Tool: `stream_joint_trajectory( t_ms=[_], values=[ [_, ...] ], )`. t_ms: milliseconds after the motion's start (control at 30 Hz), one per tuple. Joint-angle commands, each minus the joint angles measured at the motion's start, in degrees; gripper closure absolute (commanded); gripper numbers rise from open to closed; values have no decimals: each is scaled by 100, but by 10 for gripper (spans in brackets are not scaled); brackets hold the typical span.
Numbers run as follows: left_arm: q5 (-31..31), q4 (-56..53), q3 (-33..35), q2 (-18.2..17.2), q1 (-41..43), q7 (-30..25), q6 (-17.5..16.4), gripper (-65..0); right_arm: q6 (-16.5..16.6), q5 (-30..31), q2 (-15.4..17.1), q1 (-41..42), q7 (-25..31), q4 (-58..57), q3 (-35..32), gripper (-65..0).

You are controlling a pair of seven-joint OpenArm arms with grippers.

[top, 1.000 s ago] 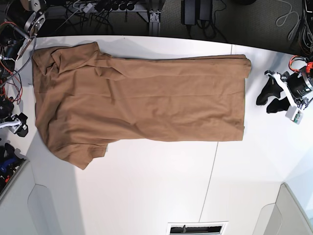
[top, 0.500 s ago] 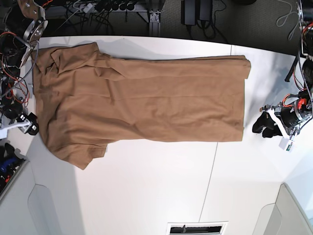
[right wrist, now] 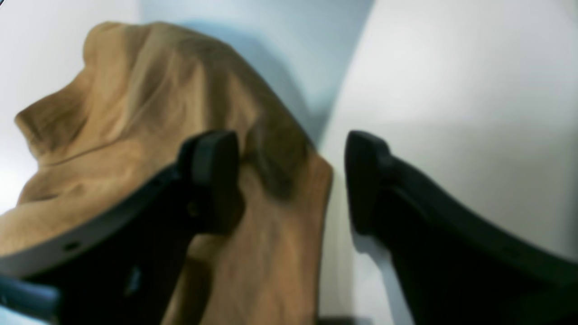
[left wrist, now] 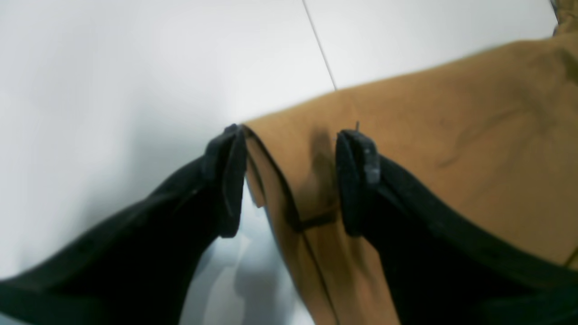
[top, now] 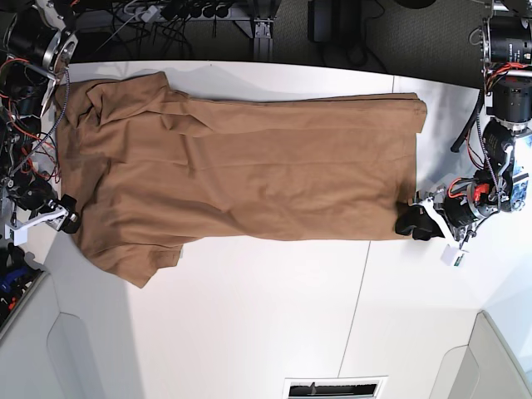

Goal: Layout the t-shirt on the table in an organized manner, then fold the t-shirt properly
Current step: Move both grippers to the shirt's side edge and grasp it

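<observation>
fingers (left wrist: 226, 180): matte black, curved, flat rounded pads
wrist housings: white brackets, black motors
cables: red, black, loose bundles

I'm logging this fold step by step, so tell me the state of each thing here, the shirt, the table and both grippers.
t-shirt: spread on the table, one long side folded over, sleeve sticking out.
table: under the shirt, white, with a thin seam.
left gripper: open, jaws astride the shirt's hem corner.
right gripper: open, jaws astride the shirt's edge at the shoulder end.
</observation>
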Motion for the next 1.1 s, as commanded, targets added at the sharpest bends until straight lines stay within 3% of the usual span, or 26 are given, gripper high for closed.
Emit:
stream_joint_trajectory(
  t_ms=[0,500,567,733,900,1067],
  values=[
    [-42,37,-42,-98,-127,-105,-52,-346,39,4,76,136,-24,74,-13,-373],
    [291,-31,551,-85,-129,-302,-52,-342,170,2,-363,149,-2,74,-11,-373],
    [363,-31,551,-83,-129,-323,-52,-280,170,0,-361,149,0,74,-11,-373],
    [487,-31,551,-85,-129,-483,-52,-22,170,2,-361,149,2,74,-11,-364],
    [483,-13,551,-118,-136,-531,-52,0,179,-17,-319,153,24,85,-11,-111],
    [302,-2,551,-247,-144,-496,-52,0,385,-15,-170,216,175,92,-11,-87]
  ],
)
